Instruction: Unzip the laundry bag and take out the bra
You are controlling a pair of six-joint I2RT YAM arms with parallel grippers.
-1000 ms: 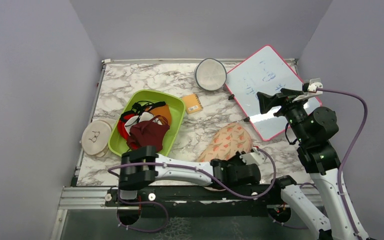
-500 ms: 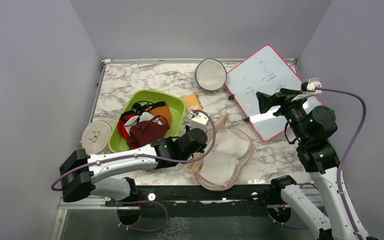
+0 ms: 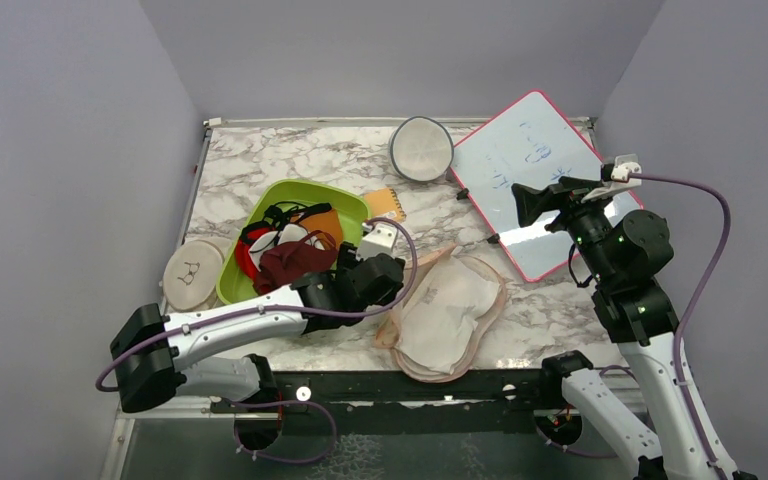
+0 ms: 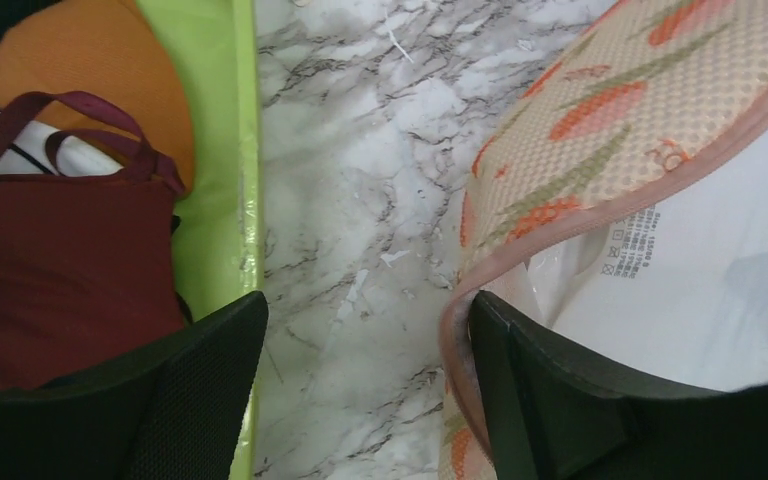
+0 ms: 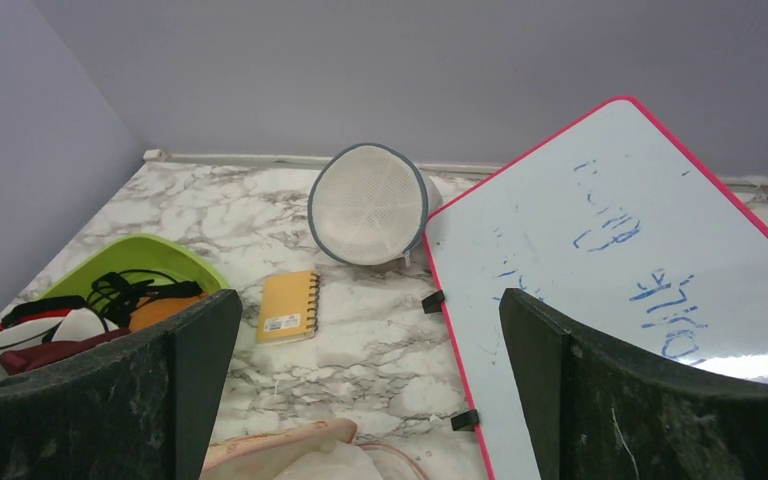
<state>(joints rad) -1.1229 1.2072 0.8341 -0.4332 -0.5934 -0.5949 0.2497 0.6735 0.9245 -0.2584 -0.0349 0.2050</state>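
The laundry bag (image 3: 428, 362) lies open near the table's front edge, its peach carrot-print flap (image 4: 600, 120) folded back. The white bra (image 3: 455, 305) shows inside it, with a printed care label (image 4: 630, 240) on it. My left gripper (image 3: 385, 280) hovers just left of the bag, open, with bare marble between its jaws (image 4: 365, 310). Its right finger (image 4: 540, 400) rests against the bag's pink rim and its left finger hangs over the green tray's edge. My right gripper (image 3: 525, 205) is raised over the whiteboard, wide open and holding nothing (image 5: 368, 310). A corner of the bag (image 5: 280, 455) shows below it.
A green tray (image 3: 295, 188) with maroon and orange cloths sits left of the bag. A small orange notebook (image 3: 388, 207), a round grey-rimmed white disc (image 3: 421, 148) and a pink-framed whiteboard (image 3: 530, 160) lie at the back. A round beige pouch (image 3: 192, 272) lies at the left edge.
My left gripper swung from the bag's near-right end over to its left side, laying the flap open and baring the bra. Its jaws then opened. The right arm stayed still.
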